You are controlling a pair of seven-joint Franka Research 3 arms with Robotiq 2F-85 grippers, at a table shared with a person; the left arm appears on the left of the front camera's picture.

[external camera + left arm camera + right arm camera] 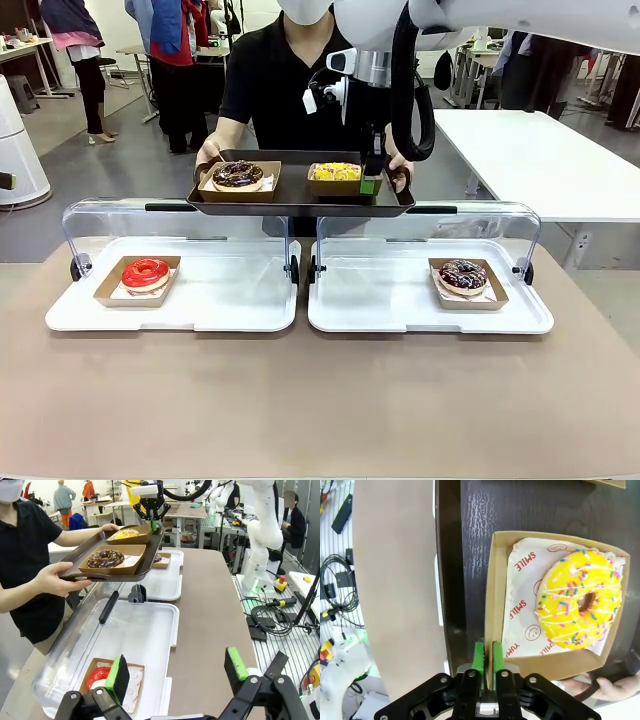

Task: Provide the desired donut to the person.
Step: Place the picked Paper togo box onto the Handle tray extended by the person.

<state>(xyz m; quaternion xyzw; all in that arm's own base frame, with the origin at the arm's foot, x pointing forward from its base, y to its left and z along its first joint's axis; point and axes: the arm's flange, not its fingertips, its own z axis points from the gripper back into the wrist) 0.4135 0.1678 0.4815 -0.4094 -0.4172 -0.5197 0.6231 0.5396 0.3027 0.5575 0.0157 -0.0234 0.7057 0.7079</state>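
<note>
Right gripper (488,656) pinching the rim of the yellow donut's box (496,587), sitting at the right end of the person's tray (300,200). Left gripper (176,672) hanging open. Risking dragging the box or tilting the tray if lifting before fully releasing.

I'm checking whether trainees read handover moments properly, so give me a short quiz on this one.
1. True or false: the left tool is open and holds nothing.
2. The right tool pinches the wall of a brown cardboard box. Which donut is in it? A) the chocolate-iced ring donut B) the yellow-iced sprinkled donut C) the red-iced ring donut
3. How many boxed donuts sit on the dark rectangular tray that the person in the black shirt holds up?

Key: 1 true; 2 B; 3 two.
</note>
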